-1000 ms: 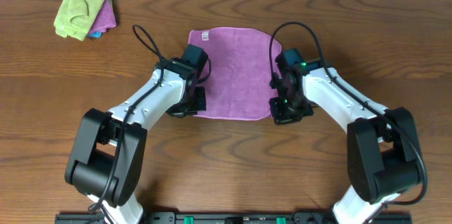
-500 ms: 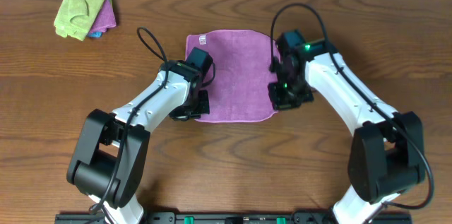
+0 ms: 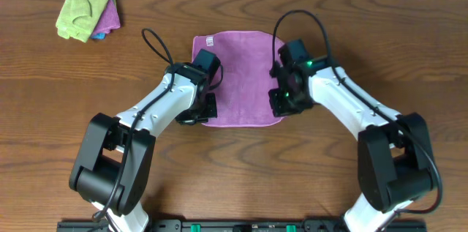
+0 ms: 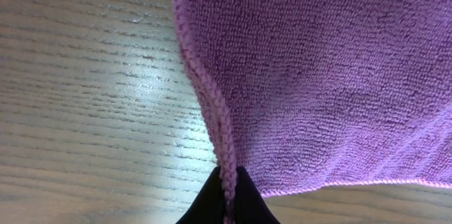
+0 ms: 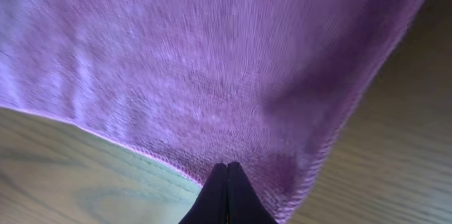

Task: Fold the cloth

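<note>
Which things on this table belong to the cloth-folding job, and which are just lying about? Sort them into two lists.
In the job:
- large purple square towelling cloth with a white tag
- left hand, pinching the cloth's edge
- right hand, empty above the cloth

Lying about:
- pile of small lime-green, pink-purple and blue cloths, far left corner, untouched

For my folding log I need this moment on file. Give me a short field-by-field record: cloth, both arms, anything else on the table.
cloth: purple, spread mid-table, unfolded
white tag: on the cloth's far-left corner
left gripper: fingers shut on the cloth's near-left corner
right gripper: fingers shut, empty, over the cloth's near-right corner
pile of cloths: green, pink and blue, at the far-left of the table
</note>
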Action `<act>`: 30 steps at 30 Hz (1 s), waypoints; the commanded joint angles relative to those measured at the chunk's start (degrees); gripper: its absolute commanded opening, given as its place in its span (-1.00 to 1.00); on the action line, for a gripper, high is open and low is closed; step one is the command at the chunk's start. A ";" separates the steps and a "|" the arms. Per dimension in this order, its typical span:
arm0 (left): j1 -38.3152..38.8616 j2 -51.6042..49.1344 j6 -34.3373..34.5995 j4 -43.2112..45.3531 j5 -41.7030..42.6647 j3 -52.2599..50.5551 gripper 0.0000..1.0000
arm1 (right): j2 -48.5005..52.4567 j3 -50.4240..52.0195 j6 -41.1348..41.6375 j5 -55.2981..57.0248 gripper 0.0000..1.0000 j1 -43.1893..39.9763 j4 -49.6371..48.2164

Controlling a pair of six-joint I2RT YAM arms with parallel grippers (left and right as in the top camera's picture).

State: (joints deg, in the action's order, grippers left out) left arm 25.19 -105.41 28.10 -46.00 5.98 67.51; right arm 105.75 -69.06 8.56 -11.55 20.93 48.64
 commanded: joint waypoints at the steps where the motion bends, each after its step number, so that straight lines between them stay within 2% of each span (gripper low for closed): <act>1: 0.02 0.52 0.44 0.17 -0.42 -0.35 -0.88 | 0.13 2.54 0.66 -0.66 -0.97 0.59 -0.83; 8: -0.02 0.52 0.42 0.22 -0.46 -0.35 -0.88 | 0.13 9.57 0.85 -0.24 -0.97 0.59 -4.83; 15: -0.02 0.52 0.20 -0.13 -0.66 -0.37 -0.88 | 0.13 10.03 2.12 3.45 -0.97 0.48 -4.92; 21: -0.04 0.52 0.20 -2.49 -5.51 -0.37 -0.88 | 0.13 10.01 2.14 5.44 -0.97 0.42 -1.05; 30: -0.02 0.52 0.48 -5.33 -2.86 -0.39 -0.88 | -0.24 7.15 2.78 5.84 -0.98 0.37 3.76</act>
State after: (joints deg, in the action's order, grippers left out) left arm 25.19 -105.41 28.34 -50.83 2.96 67.48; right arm 105.25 -60.51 10.17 -7.88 21.15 50.76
